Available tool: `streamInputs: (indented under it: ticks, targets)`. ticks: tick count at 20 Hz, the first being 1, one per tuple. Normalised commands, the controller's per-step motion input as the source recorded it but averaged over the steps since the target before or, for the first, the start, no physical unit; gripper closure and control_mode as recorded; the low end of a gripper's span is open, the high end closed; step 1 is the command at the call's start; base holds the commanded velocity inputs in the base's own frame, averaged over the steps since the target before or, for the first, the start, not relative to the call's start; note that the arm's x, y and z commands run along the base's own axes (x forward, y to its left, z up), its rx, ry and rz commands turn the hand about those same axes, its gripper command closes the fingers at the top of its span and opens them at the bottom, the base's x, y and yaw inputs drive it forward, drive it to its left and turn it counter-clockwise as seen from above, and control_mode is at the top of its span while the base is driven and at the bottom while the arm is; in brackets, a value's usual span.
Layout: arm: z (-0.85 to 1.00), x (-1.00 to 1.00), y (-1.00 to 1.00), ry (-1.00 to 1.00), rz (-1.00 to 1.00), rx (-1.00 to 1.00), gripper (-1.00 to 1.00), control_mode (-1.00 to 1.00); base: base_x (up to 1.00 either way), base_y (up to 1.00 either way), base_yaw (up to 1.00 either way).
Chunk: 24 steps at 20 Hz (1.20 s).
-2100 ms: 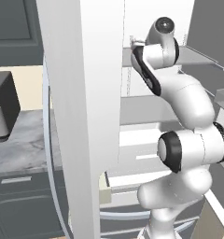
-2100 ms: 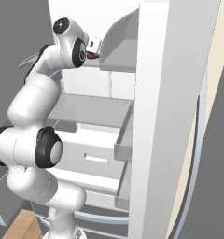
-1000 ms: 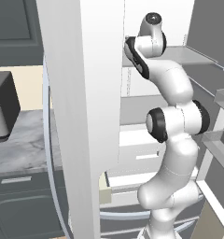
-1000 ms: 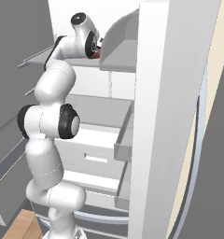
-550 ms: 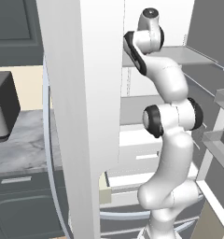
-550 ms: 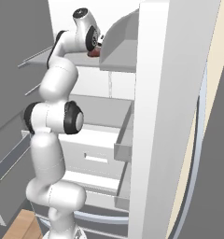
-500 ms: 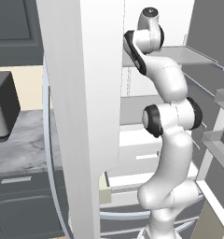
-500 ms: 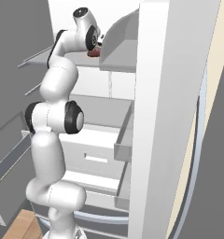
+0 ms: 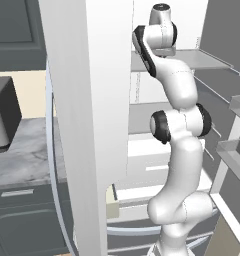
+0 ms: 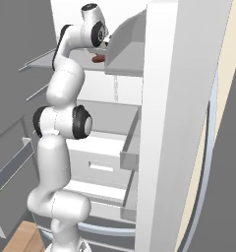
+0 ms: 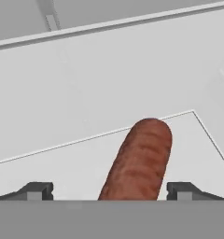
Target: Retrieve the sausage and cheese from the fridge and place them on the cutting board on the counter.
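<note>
**My hand open around the sausage on the fridge shelf**

In the hand view my hand (image 11: pixel 105 190) stands released, its two dark fingertips (image 11: pixel 35 190) rising at the bottom left and bottom right of the frame, wide apart. Between them lies the short, reddish-brown, rounded sausage (image 11: pixel 139 161), running from the bottom centre up towards the middle of the frame. I see a gap on each side between it and the tips, so I am not clenched on it. It rests on a pale grey shelf (image 11: pixel 76 161) with the white back wall behind it, in the upper half of the frame.

In the right base view my white arm climbs from the lower left to the upper left, and the sausage (image 10: pixel 97 58) shows as a small red-brown piece just under my wrist, beside a grey door bin, near the top centre.

In the left base view the tall grey fridge (image 9: pixel 87 100) has its open door filling the centre, with my arm reaching to the upper shelf at the top right. The white-grey veined marble bench (image 9: pixel 22 155) sits at the left edge, with a dark appliance (image 9: pixel 2 120) standing on it.
</note>
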Motion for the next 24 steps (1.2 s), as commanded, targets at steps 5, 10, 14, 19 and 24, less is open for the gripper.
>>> streamInputs:
  ticks: [5, 10, 14, 19, 24]
  targets:
    - [-0.53, -0.17, 0.06, -0.01, 0.00, 0.02, -1.00, -1.00, 0.00, 0.00, 0.00]
    - [-0.58, -0.41, 0.13, -0.06, 0.01, 0.00, 1.00, -1.00, 0.00, 0.00, 0.00]
    - [-0.63, -0.57, 0.07, -0.09, 0.02, 0.00, 1.00, -1.00, 0.00, 0.00, 0.00]
    - [-0.70, -0.77, 0.13, -0.17, 0.01, 0.00, 1.00, -1.00, 0.00, 0.00, 0.00]
    - [-0.62, -0.86, 0.18, -0.15, 0.05, 0.00, 1.00, -1.00, 0.00, 0.00, 0.00]
